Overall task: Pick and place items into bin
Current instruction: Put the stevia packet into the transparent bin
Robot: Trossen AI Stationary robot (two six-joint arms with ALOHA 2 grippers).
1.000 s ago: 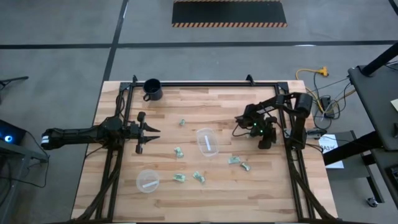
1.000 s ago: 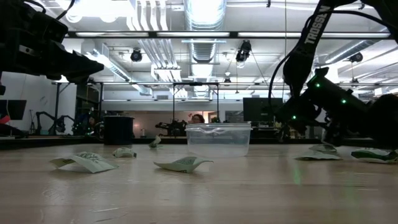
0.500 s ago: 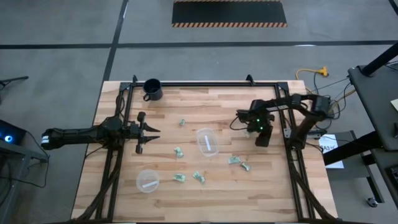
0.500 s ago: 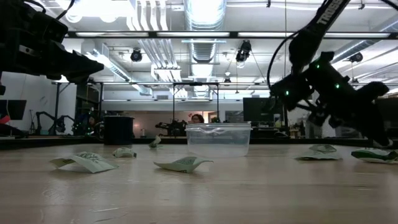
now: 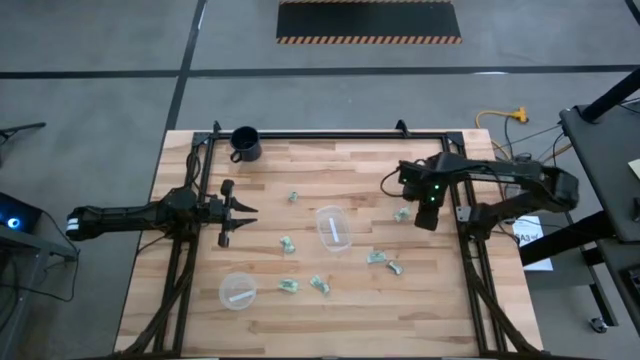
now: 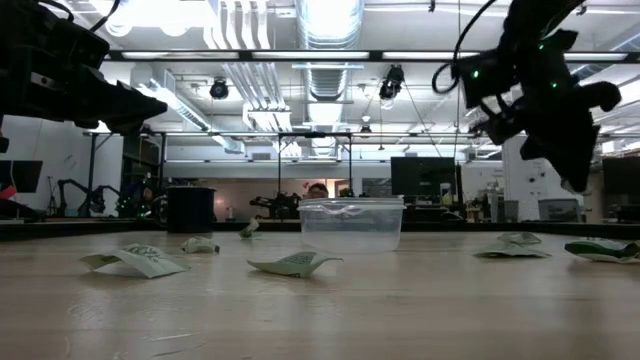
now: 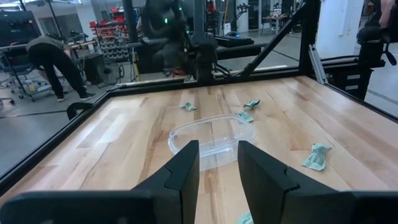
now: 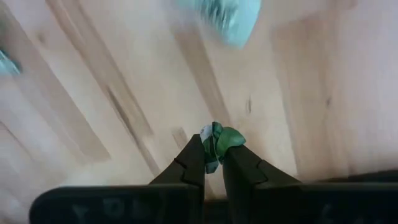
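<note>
Right gripper [image 8: 213, 163] clenching small pale-green and white wrapped piece [image 8: 219, 142], hovering above wooden table [image 5: 350, 310], right of round clear plastic cup [image 5: 333, 228]. Left gripper [image 7: 217, 165] sitting released at table's left side.

Bright, even overhead light in high view; soft faint shadows under arms on surface [image 5: 340, 300]. Low view backlit: glare from ceiling lights [image 6: 330, 20], arms mostly silhouettes, foreground wood soft. Left wrist view fairly sharp, sheen on wood. Right wrist view motion-blurred, top wrapped piece [image 8: 227, 18] smeared; fingers [image 8: 239, 168] dark, underexposed.
</note>
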